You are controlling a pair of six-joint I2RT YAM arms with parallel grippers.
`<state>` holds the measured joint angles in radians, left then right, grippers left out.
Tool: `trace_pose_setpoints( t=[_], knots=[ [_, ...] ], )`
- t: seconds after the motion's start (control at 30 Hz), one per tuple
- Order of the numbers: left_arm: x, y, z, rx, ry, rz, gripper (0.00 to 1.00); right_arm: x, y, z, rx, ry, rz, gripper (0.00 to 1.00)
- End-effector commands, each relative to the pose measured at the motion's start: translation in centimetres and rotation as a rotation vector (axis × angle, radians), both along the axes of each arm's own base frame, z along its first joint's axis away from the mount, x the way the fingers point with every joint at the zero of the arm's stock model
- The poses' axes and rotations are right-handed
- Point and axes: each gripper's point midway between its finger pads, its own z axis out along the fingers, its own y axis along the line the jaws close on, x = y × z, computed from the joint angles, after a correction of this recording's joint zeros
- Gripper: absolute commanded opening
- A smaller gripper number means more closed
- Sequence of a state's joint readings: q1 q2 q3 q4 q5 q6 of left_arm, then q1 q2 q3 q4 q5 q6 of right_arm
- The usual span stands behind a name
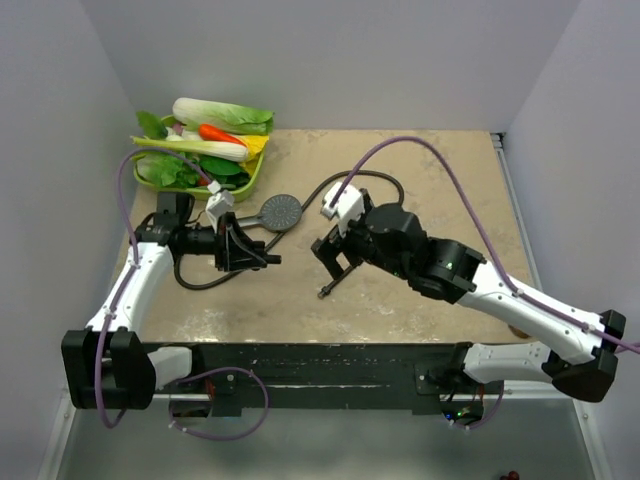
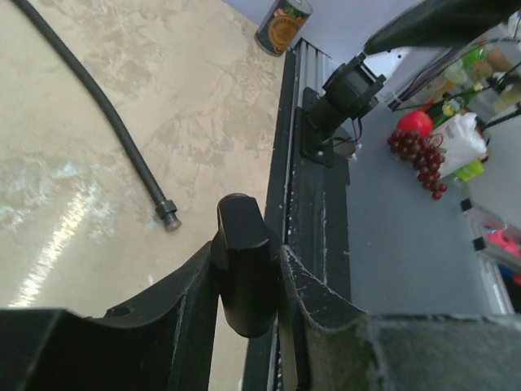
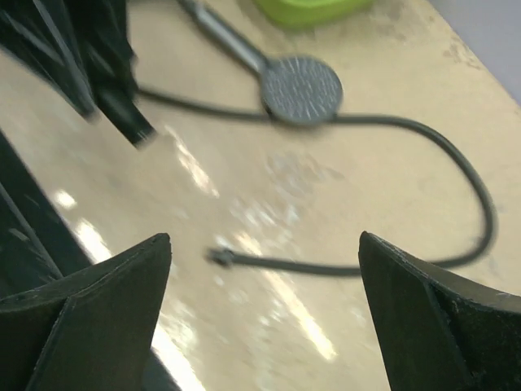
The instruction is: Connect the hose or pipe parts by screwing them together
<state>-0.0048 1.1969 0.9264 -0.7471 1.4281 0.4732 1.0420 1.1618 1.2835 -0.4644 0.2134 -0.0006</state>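
Lining up the two halves is where I judge this job stands, with nothing threaded yet. My left gripper [image 1: 258, 256] is clamped on a dark rounded piece [image 2: 242, 244] with no hose attached to it; I can't make out any thread on it. My right gripper [image 3: 264, 240] hangs wide open and empty above the hose's free end nut [image 3: 218, 257], which lies flat on the surface [image 1: 400, 310].

The shower head [image 3: 301, 85] rests face up near the green tray [image 3: 313, 10], its handle pointing toward my left arm. The hose runs along the edge of its round face, beside or under it, I can't tell which. Neither gripper touches the head.

Next, as I read it, the right gripper has to take the hose's free end and bring it square onto the piece in my left. The axes need to be in line before any turning, or the thread may cross.

Count: one shower head, one hose with two ends, one loose dark piece, one green tray, two grippers.
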Motion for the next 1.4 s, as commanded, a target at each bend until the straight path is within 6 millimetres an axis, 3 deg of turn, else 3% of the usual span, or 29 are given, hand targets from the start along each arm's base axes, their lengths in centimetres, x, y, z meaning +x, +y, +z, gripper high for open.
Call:
trace_pose_setpoints(
  t=[0.0, 0.03, 0.13, 0.17, 0.27, 0.5, 0.57, 0.7, 0.83, 1.0, 1.1, 1.23, 1.3, 1.37],
  knots=[
    [-3.1, -0.3, 2.7, -0.209, 0.080, -0.160, 0.00, 0.4, -4.5, -5.8, -0.538, -0.231, 0.108, 0.99],
    [-3.3, -0.3, 2.8, -0.210, 0.078, -0.162, 0.00, 0.5, -5.0, -8.0, -0.635, -0.220, 0.130, 0.99],
    [-3.0, -0.4, 2.5, -0.218, 0.078, -0.144, 0.00, 0.3, -5.7, -11.7, -0.826, -0.201, 0.219, 0.99],
    [-2.8, -0.4, 2.5, -0.218, 0.077, -0.142, 0.00, 0.6, -5.6, -13.5, -0.888, -0.177, 0.241, 0.99],
    [-2.3, -0.4, 2.4, -0.214, 0.063, -0.133, 0.00, 1.2, -4.3, -16.3, -0.959, -0.182, 0.324, 0.99],
    [-1.4, 0.4, 3.3, -0.223, 0.095, -0.093, 0.00, 5.4, -3.7, -20.5, -0.988, -0.081, 0.402, 0.94],
    [-1.1, 0.9, 3.6, -0.226, 0.120, -0.083, 0.00, 5.8, -2.8, -21.1, -0.963, -0.069, 0.441, 0.94],
    [-0.5, 2.0, 3.7, -0.216, 0.141, -0.047, 0.00, 6.4, -2.4, -24.1, -0.956, 0.003, 0.506, 0.92],
    [0.6, 3.7, 3.2, -0.206, 0.173, 0.018, 0.00, 7.0, -1.5, -26.0, -0.914, 0.037, 0.539, 0.89],
    [1.1, 4.2, 2.4, -0.201, 0.217, 0.065, 0.00, 6.5, -0.7, -27.9, -0.893, 0.102, 0.578, 0.83],
    [1.5, 4.3, 1.7, -0.190, 0.210, 0.093, 0.00, 5.8, 0.1, -28.5, -0.853, 0.152, 0.603, 0.67],
    [1.7, 4.3, 1.2, -0.190, 0.221, 0.106, 0.00, 4.9, 1.4, -28.8, -0.771, 0.228, 0.607, 0.27],
    [1.8, 4.3, 1.0, -0.189, 0.213, 0.109, 0.00, 3.6, 2.3, -28.5, -0.702, 0.281, 0.632, 0.30],
    [2.0, 4.3, 1.0, -0.184, 0.202, 0.115, 0.00, 2.7, 2.1, -28.7, -0.694, 0.310, 0.647, 0.50]
  ],
)
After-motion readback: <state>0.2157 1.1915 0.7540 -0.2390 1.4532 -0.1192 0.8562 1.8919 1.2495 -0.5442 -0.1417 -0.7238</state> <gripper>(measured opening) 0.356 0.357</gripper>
